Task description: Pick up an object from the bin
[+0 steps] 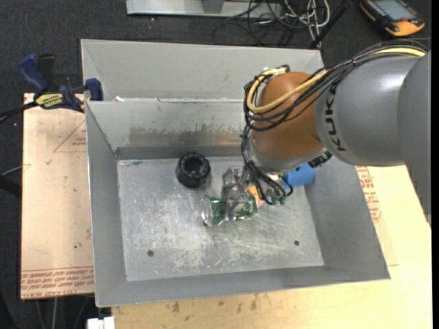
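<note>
Grey metal bin [164,256], front floor bare. Near centre are the gripper's own green-and-silver fingers. The gripper [236,187] reaches down from the wrist. Can't tell whether it's open or closed. To pick well: centre over the black round object, come straight down, close gently so it doesn't slip out, then lift vertically. Further back: a black round cap-like object [193,170] at left, well clear, and a blue plastic piece [302,177] partly under the arm [370,115].
</note>
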Robot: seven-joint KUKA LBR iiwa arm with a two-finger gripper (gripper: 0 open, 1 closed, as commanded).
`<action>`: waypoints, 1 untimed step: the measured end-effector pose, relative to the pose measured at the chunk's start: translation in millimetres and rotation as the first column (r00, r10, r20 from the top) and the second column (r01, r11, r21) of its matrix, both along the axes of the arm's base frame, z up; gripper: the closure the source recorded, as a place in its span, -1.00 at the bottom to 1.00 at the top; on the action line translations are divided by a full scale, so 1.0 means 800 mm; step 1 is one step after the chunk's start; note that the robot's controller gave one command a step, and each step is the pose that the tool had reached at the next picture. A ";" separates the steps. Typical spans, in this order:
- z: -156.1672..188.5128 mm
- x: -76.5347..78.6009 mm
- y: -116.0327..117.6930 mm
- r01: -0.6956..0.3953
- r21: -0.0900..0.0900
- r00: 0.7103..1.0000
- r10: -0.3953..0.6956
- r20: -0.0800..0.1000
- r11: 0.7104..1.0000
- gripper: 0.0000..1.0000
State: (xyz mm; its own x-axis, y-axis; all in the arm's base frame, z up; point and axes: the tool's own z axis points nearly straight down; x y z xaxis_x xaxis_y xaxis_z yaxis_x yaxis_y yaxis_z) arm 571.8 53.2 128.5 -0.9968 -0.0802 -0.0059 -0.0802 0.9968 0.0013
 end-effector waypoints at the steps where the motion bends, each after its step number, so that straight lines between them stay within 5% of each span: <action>1: 0.018 -0.001 0.000 0.000 -0.001 1.000 0.000 -0.004 1.000 1.00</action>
